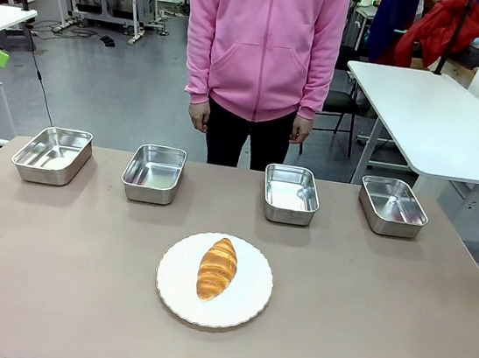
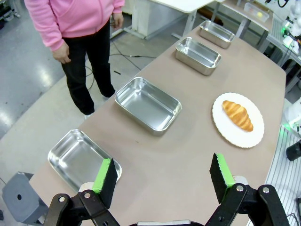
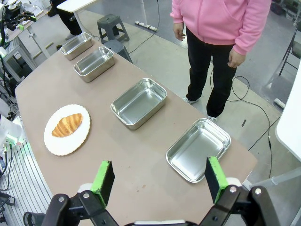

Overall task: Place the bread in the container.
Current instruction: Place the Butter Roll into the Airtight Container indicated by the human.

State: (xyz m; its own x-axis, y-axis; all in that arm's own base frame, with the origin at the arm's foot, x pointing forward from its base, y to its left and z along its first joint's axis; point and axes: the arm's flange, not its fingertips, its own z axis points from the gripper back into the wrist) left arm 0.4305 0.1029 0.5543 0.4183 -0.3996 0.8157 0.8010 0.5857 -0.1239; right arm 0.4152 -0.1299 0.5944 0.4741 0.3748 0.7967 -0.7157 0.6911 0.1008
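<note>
My left tool (image 2: 162,162) is wide open, green pads far apart and nothing between them, hanging above the left end of the bench (image 1: 50,278). My right tool (image 3: 159,164) is the same: spread fully, empty, well above the surface.

The bread (image 1: 217,268) lies on a round white plate (image 1: 246,299) in the middle of the bench, nearer my side, its tapered ends pointing roughly toward me and away. It is well apart from both tools.

Across the far side stand four containers in a row, all empty: one at far left (image 1: 52,154), one left of centre (image 1: 154,172), one right of centre (image 1: 290,194), one at far right (image 1: 392,205). I cannot tell which is meant for the bread.

From my left wrist, the far-left one sits just beyond my left pad; from my right wrist, the far-right one sits just beyond my right pad.

A person (image 1: 263,50) in a pink hoodie stands behind the row, hands (image 1: 198,116) down at the sides.
</note>
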